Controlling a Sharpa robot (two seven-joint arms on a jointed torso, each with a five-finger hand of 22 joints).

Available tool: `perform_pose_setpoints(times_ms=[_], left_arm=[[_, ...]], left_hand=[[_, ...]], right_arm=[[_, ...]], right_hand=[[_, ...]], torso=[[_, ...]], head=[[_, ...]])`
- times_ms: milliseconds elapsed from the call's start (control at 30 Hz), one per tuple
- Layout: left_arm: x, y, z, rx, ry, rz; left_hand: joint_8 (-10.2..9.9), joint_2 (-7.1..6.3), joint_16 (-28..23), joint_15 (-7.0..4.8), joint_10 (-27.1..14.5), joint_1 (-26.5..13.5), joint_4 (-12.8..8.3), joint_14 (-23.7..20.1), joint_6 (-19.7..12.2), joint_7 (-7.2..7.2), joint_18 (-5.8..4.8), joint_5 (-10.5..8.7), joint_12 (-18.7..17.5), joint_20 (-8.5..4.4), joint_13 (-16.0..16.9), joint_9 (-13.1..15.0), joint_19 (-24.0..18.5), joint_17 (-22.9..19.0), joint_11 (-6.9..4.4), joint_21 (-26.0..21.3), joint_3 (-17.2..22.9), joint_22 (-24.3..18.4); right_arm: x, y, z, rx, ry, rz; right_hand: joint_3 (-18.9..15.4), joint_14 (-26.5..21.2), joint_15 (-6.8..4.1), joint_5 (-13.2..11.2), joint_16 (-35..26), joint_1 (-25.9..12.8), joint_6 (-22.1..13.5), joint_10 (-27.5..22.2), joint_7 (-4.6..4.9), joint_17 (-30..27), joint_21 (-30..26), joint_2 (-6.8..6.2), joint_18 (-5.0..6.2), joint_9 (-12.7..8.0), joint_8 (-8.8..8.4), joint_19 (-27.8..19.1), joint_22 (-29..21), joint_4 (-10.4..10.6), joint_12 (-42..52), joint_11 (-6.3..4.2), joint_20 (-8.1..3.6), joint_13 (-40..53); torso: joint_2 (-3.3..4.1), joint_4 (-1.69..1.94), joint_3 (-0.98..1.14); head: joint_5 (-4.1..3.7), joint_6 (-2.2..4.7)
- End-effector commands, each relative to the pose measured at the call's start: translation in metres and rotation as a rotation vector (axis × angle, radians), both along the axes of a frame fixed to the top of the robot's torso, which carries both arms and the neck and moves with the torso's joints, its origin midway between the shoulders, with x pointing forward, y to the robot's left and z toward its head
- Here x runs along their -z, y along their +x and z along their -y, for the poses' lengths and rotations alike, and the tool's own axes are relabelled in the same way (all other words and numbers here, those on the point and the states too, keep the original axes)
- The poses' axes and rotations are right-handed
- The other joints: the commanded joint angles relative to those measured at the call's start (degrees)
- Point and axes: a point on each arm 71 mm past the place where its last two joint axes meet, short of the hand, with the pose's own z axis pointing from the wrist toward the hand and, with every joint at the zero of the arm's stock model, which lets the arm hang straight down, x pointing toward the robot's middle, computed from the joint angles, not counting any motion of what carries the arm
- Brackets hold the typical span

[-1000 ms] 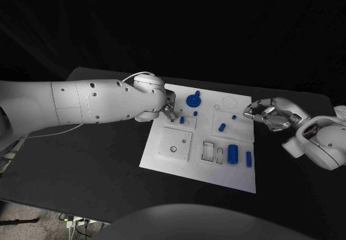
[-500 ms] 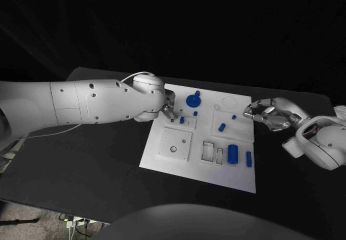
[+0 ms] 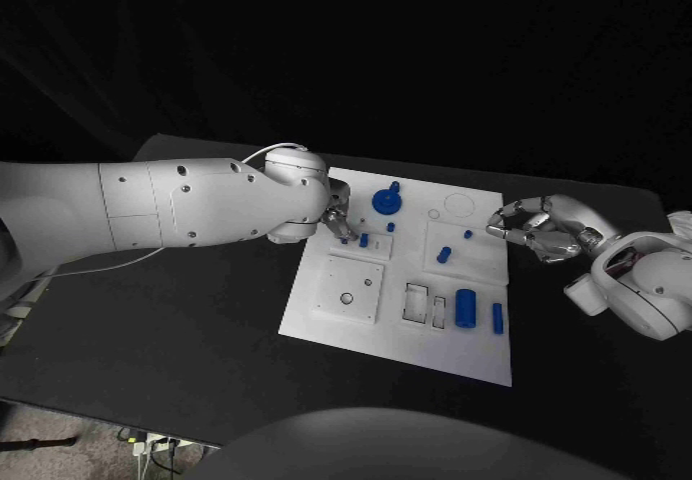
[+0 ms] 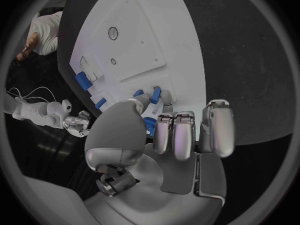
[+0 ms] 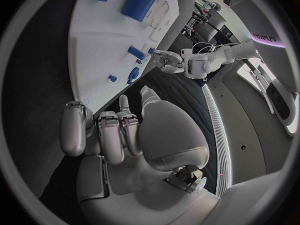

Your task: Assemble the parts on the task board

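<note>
The white task board [image 3: 378,322] lies mid-table with several blue parts on it. My left hand [image 3: 335,222] reaches over its far left corner. In the left wrist view its thumb and fingertips [image 4: 167,105] flank a small blue piece [image 4: 155,96] that stands on the board; whether they touch it is unclear. The same small piece [image 3: 364,240] sits just beside the fingers in the head view. A round blue knob [image 3: 387,201] stands just beyond. My right hand [image 3: 541,232] hovers off the board's right edge, fingers curled in with nothing in them.
A large blue cylinder [image 3: 466,307] and a slim blue piece [image 3: 498,318] lie at the board's near right. Small pegs [image 3: 444,254] stand mid-board. A raised square plate [image 3: 351,288] is at the near left, and rectangular slots [image 3: 417,304] are between it and the large cylinder. Black table surrounds the board.
</note>
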Motion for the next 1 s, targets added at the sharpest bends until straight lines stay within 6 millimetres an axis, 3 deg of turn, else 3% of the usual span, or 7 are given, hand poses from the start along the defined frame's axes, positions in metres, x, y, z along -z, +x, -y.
perform_pose_setpoints(times_ms=[33, 500, 600, 800, 1000], left_arm=[[0.0085, -0.0031, -0.0036, -0.028, 0.019, -0.038], [0.0089, -0.0029, -0.0044, -0.038, 0.002, -0.033], [0.0084, -0.0026, -0.0049, -0.043, -0.008, -0.024], [0.0078, -0.0023, -0.0049, -0.046, -0.019, -0.014], [0.0079, -0.0025, -0.0052, -0.045, -0.016, -0.017]], left_hand=[[-0.47, 0.22, 0.14, 0.48, 5.95, -1.51, 0.04, 6.12, 0.21, 0.34, 1.02, -0.30, 0.14, 0.59, 15.10, -0.24, 0.72, 15.05, 0.39, -0.20, -1.26, 11.96], [-1.26, 1.79, 0.14, 0.54, 5.95, -4.58, 0.10, 6.12, 0.51, 0.32, 1.02, -0.30, 0.14, 0.68, 15.10, -0.58, 0.76, 15.05, 0.44, -0.21, -3.95, 11.98], [-1.46, 2.14, 0.14, 0.53, 5.95, -4.70, 0.07, 6.12, 0.45, 0.31, 1.02, 0.38, 0.14, 0.67, 15.10, -0.64, 0.77, 15.05, 0.44, -0.21, -4.21, 11.98], [-1.89, 3.13, 0.14, 0.49, 5.95, -4.37, 0.04, 6.12, 0.51, 0.24, 1.02, 3.53, 0.14, 0.65, 15.10, -0.73, 0.82, 15.05, 0.38, -0.19, -4.38, 11.99], [-2.25, 3.50, 0.14, 0.42, 5.95, -2.24, -0.16, 6.12, 0.44, 0.10, 1.05, 4.48, 0.14, 0.60, 15.10, -0.77, 0.79, 15.05, 0.28, -0.31, -3.01, 11.96]], right_arm=[[0.0007, -0.0008, -0.0011, -0.015, 0.001, -0.005], [0.0008, -0.0006, -0.0009, -0.014, 0.001, -0.005], [0.0009, -0.0005, -0.0008, -0.014, 0.001, -0.006], [0.0009, -0.0005, -0.0005, -0.014, 0.001, -0.006], [0.0009, -0.0006, -0.0005, -0.015, 0.001, -0.007]], right_hand=[[0.09, 5.98, 0.24, 0.37, 0.20, 0.78, -0.49, 6.01, 0.04, 15.06, -0.22, 0.11, 0.90, -0.10, -0.34, -0.29, 10.43, -0.48, -0.30, 0.30, 0.06, 14.92], [0.40, 5.98, 0.25, 0.84, 0.20, 1.30, -0.49, 6.01, 0.05, 15.06, -0.26, 0.13, 0.90, -0.13, -0.30, -0.32, 10.43, -0.97, -0.30, 0.32, 0.07, 14.92], [0.46, 5.98, 0.25, 1.02, 0.20, 1.37, -0.50, 6.01, 0.06, 15.06, -0.27, 0.14, 0.90, -0.14, -0.29, -0.32, 10.43, -1.04, -0.30, 0.32, 0.07, 14.92], [0.58, 5.98, 0.26, 1.47, 0.20, 1.47, -0.50, 6.01, 0.08, 15.06, -0.31, 0.16, 0.91, -0.17, -0.29, -0.35, 10.42, -1.16, -0.30, 0.34, 0.07, 14.92], [0.65, 5.98, 0.27, 1.74, 0.20, 1.53, -0.51, 6.01, 0.08, 15.06, -0.31, 0.17, 0.91, -0.19, -0.29, -0.34, 10.42, -1.23, -0.30, 0.33, 0.07, 14.92]], torso=[[0.00, 0.01, -0.01], [0.02, 0.05, -0.02], [0.03, 0.01, -0.04], [0.05, -0.01, 0.00], [0.04, 0.03, -0.01]], head=[[-0.03, 0.01], [-0.05, 0.01], [-0.05, 0.01], [0.00, 0.01], [-0.05, 0.01]])
